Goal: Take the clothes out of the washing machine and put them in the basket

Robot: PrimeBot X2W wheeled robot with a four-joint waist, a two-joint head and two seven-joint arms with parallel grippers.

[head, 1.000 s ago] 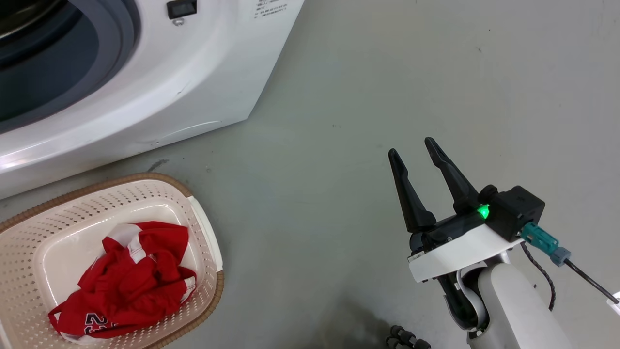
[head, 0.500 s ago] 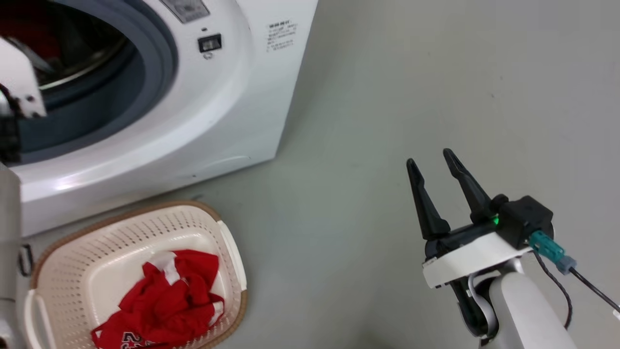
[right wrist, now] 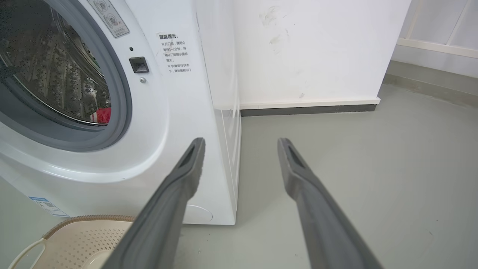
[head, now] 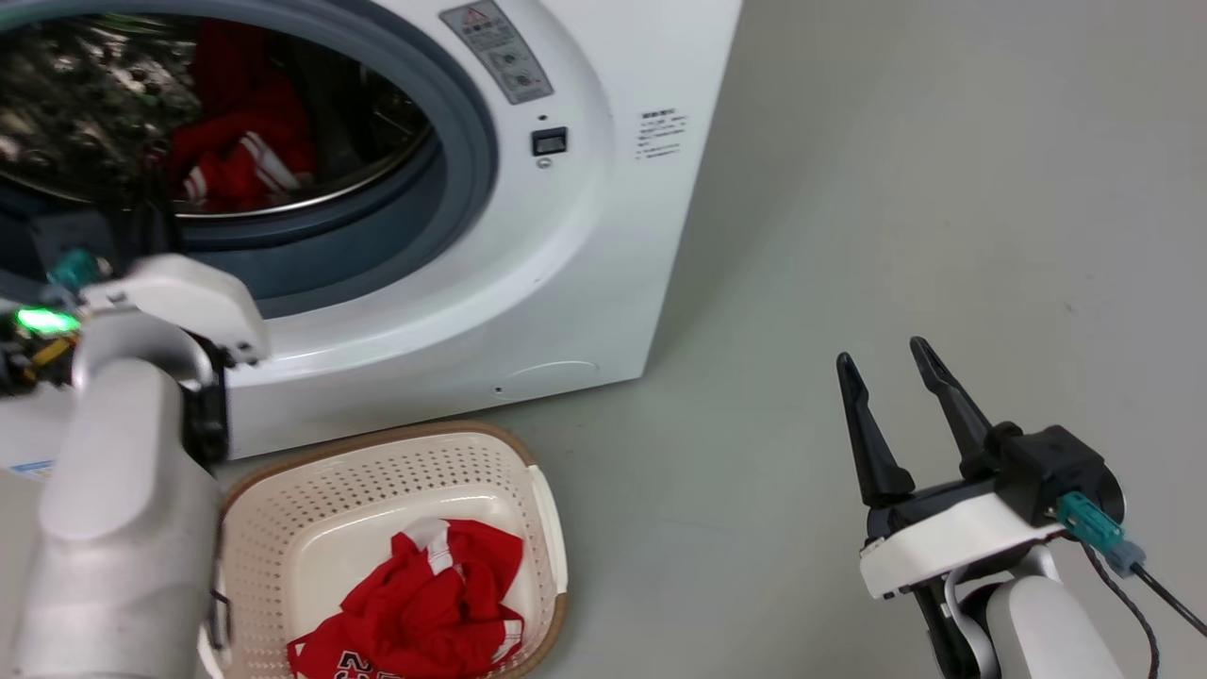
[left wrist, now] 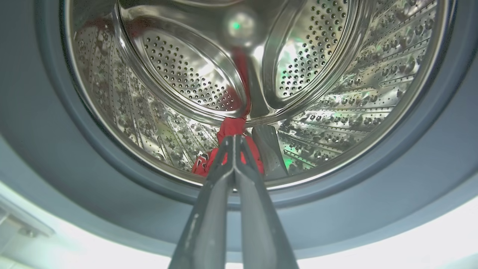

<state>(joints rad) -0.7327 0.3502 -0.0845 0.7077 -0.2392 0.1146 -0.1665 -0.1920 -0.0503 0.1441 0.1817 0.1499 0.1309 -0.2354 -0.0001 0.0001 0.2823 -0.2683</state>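
Note:
The white washing machine (head: pixel 566 283) stands with its porthole uncovered. Red clothes (head: pixel 236 151) lie inside the steel drum (left wrist: pixel 179 74). My left gripper (left wrist: pixel 234 139) is shut with nothing between its fingers; it points into the porthole at the grey rim, and the red clothes (left wrist: pixel 230 127) lie just beyond its tips. The cream basket (head: pixel 377 451) sits on the floor in front of the machine and holds one red jersey (head: pixel 424 604). My right gripper (head: pixel 891 368) hovers open and empty over the floor, far right of the basket. The right wrist view shows the right gripper (right wrist: pixel 242 144), the machine (right wrist: pixel 179 112) and the basket's rim (right wrist: pixel 89 218).
My pale left forearm (head: pixel 123 490) rises at the left, beside the basket. Grey floor (head: pixel 896 189) stretches to the right of the machine. A white wall with a dark skirting (right wrist: pixel 310 108) stands behind it. A cable (head: pixel 1141 585) trails from my right wrist.
The head camera has swung up and left, so more of the porthole and drum now shows. My left arm has come into view, reaching to the porthole. The right gripper stays open.

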